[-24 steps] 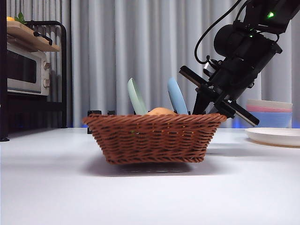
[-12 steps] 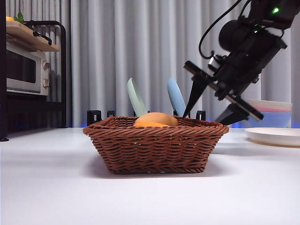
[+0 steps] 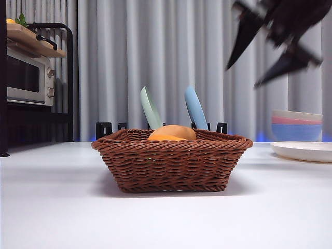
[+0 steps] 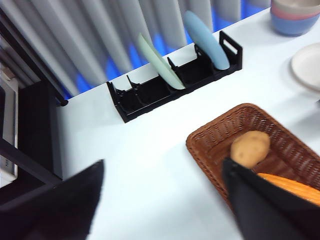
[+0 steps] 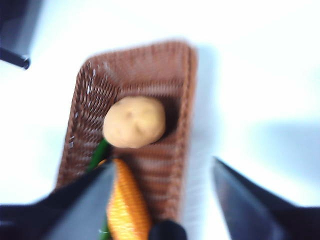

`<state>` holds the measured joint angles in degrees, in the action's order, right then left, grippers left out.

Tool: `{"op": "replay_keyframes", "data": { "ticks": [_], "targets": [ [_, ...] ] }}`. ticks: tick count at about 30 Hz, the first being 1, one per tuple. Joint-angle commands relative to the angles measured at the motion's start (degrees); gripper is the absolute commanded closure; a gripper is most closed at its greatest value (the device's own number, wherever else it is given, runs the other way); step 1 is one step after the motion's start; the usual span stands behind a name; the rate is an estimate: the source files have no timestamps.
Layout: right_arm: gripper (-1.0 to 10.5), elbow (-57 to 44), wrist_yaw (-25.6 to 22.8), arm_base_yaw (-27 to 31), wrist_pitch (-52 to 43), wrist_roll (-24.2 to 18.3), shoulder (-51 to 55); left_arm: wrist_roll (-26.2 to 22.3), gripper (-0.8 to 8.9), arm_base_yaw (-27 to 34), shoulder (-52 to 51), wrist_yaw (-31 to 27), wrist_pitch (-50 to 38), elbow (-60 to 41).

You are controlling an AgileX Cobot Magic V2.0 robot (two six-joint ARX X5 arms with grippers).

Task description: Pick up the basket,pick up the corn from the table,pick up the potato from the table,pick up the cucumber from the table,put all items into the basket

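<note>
The brown wicker basket (image 3: 171,162) stands flat on the white table (image 3: 62,207). In it lie the tan potato (image 3: 174,130) and the orange corn (image 3: 165,138). The right wrist view looks down into the basket (image 5: 172,80) and shows the potato (image 5: 135,121), the corn (image 5: 127,205) and a green end of the cucumber (image 5: 100,152). My right gripper (image 3: 243,77) is open, empty and blurred, high above the basket's right side. My left gripper (image 4: 162,162) is open and empty, held high off to one side of the basket (image 4: 200,137), potato (image 4: 250,148) and corn (image 4: 292,186).
A black dish rack (image 4: 175,85) behind the basket holds a pale green plate (image 3: 150,107) and a blue plate (image 3: 195,107). Stacked bowls (image 3: 296,124) and a white plate (image 3: 303,150) sit at the right. A toaster oven (image 3: 26,78) stands on a black shelf at the left.
My right gripper left the basket's right rim, opened and rose up and to the right. The basket settled flat on the table.
</note>
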<state>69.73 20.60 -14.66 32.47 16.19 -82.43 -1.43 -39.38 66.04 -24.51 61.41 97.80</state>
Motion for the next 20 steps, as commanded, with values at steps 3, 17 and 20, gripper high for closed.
{"op": "replay_keyframes", "data": {
  "ticks": [3, 17, 20],
  "targets": [
    [9.6, 0.0, -10.4, -0.1, 0.8, -11.9, 10.1, -2.5, 8.22, 2.3, -3.2, -0.2, -7.7, -9.9],
    [9.6, -23.3, -19.4, -0.1, -16.2, -18.2, 43.1, -7.8, 8.22, 7.0, -36.0, 1.6, -37.2, -55.4],
    [9.6, -30.1, -19.6, -0.1, -15.8, -18.1, 51.4, -7.3, 8.22, 7.0, -44.4, 3.7, -37.1, -60.5]
  ]
}}
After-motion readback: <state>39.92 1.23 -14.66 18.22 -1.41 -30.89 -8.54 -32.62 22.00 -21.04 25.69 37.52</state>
